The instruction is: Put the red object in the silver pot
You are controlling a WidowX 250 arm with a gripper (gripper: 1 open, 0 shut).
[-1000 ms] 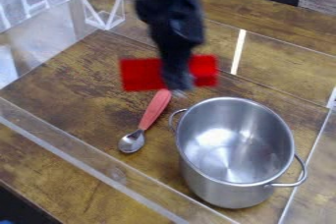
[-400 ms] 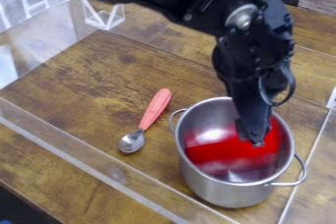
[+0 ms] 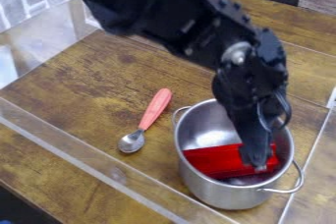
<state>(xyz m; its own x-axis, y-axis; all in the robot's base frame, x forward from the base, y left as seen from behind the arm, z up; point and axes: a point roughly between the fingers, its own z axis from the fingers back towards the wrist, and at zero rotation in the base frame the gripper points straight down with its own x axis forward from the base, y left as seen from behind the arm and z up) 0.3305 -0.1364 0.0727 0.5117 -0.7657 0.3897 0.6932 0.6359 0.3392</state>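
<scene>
The red object (image 3: pixel 213 159) lies low inside the silver pot (image 3: pixel 221 195), which stands at the front right of the wooden table; its red also reflects off the shiny inner wall. My gripper (image 3: pixel 260 157) reaches steeply down into the pot, and its dark fingers (image 3: pixel 252 138) cover the red object's right end. Blur and the dark fingers hide whether the jaws still clamp the block or have parted from it.
A metal spoon (image 3: pixel 147 120) with a pinkish-red handle lies just left of the pot. Clear plastic walls (image 3: pixel 53 135) run along the table's front and left edges, and the black arm (image 3: pixel 157 12) crosses from the upper left.
The arm carried the red object from above the spoon, rightward and down into the pot. It now sits lower in the pot than half a second ago.
</scene>
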